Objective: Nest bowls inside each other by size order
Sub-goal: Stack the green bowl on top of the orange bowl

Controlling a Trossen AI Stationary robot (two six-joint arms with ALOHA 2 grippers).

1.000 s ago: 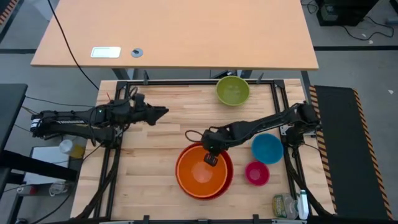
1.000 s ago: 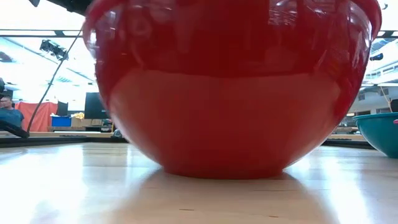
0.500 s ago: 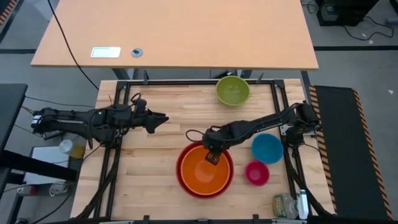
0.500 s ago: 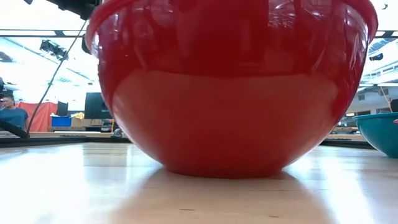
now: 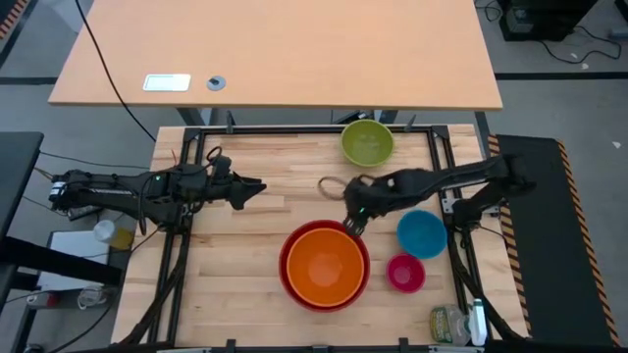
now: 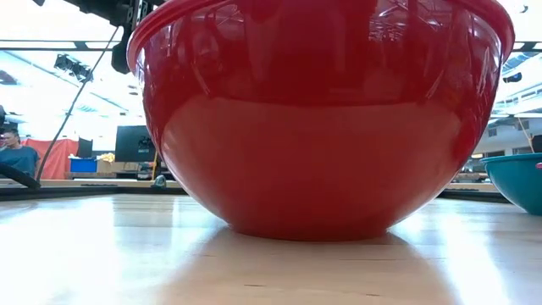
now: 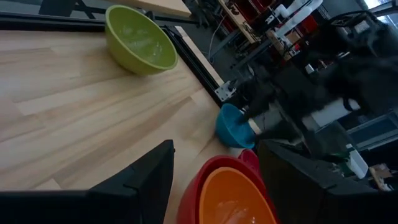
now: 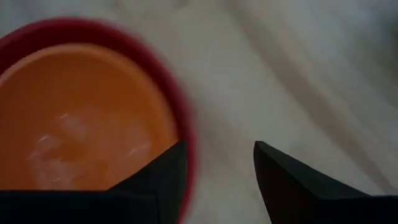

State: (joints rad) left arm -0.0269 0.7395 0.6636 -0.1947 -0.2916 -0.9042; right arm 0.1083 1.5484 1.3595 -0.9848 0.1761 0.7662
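An orange bowl (image 5: 324, 269) sits nested inside the red bowl (image 5: 287, 279), which rests on its base (image 6: 309, 229) at the near middle of the table. The lime green bowl (image 5: 367, 142) stands at the far edge. The blue bowl (image 5: 422, 233) and the small pink bowl (image 5: 405, 273) stand to the right of the red one. My right gripper (image 5: 353, 224) hovers open just beyond the red bowl's far right rim (image 8: 183, 134), with nothing between its fingers. Over the left half of the table my left gripper (image 5: 257, 186) waits open and empty.
Black frame rails (image 5: 294, 129) run along the table's edges. A jar and a bottle (image 5: 453, 324) stand at the near right corner. A desk (image 5: 275, 49) lies beyond the far edge. A person (image 6: 13, 152) sits far behind the table.
My right gripper has opened and let go of the orange bowl, then risen and drawn back toward the table's far right. The orange bowl, held off-centre over the red bowl before, now sits level and centred inside it.
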